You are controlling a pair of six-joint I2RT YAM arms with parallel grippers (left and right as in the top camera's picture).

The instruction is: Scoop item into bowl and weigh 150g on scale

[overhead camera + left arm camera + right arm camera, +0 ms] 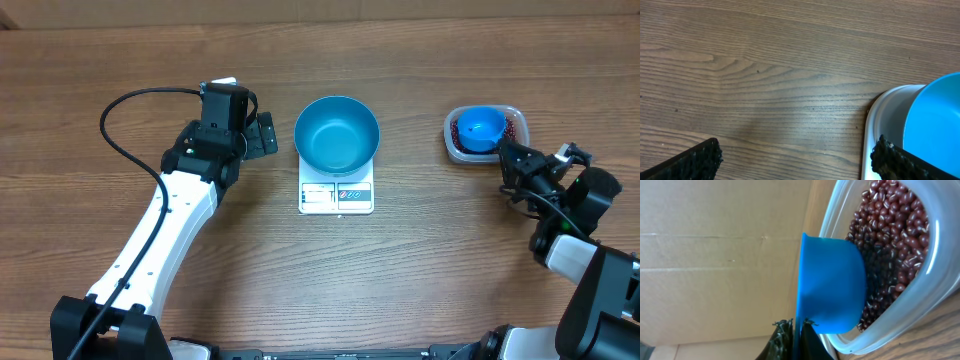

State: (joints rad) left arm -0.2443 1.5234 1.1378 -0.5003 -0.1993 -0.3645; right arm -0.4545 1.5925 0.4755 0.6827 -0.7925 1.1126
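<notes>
Two robot arms reach over a wood-grain counter (420,270). Near its middle lies a small white scale (336,197), with its display panel along the front edge. A round, bright blue bowl (337,134) sits on the scale and covers most of its platform.

Just left of the scale, the left fingers (695,161) hover above the wood, spread as wide as they go and holding nothing. In the wrist view, one fingertip sits close beside the scale's white edge and the bowl's blue wall.

Well to the right of the scale, a clear plastic tub (515,118) holds a loose mass of small, dark red-brown beans (895,225). A small blue scoop (832,285) sits in the tub, its rounded cup among the beans. The right fingers (782,341) are clamped tight on the scoop's thin handle, on the side of the tub farther from the scale.
</notes>
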